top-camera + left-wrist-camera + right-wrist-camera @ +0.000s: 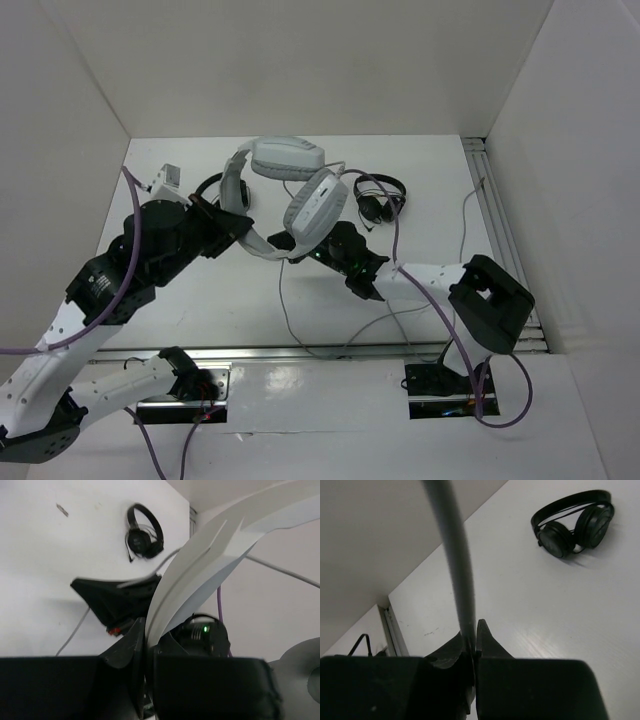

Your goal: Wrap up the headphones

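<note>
White plastic aloft at upper centre of the top view: headphones point(290, 160), band point(200, 565) pinched by the left gripper point(240, 232). Right gripper point(335, 250) clamped on a thin grey strand, probably the cable point(282, 300), though blurred at the wrist. Trails loose toward lower centre, no turns visible round the band. Looks barely started; nearly all winding left.

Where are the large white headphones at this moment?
In the top view, the white headphones hang over the far middle of the table, band gripped by the left tool, small black headphones lying just right of them.
</note>
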Robot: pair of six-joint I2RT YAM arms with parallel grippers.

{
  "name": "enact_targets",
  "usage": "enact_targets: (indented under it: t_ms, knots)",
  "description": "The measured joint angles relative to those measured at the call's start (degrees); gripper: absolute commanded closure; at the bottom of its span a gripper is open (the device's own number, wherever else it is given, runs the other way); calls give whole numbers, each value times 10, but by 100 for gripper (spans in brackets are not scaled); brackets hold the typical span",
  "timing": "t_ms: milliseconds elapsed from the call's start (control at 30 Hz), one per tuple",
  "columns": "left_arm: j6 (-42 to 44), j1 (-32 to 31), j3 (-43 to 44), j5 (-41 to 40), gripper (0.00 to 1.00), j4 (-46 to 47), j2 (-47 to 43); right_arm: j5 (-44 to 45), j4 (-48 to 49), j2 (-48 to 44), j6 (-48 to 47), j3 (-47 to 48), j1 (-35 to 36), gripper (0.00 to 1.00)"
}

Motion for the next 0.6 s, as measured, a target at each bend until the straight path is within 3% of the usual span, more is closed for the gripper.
enact_targets:
  t_ms: [233,600]
  knots:
    - [-15,1,-2,-113,100,23,21,-21,-20,-8,-5,-8,52,100]
    - [-52,7,1,-310,100,-47,76,7,-72,-147,-50,-50,194,100]
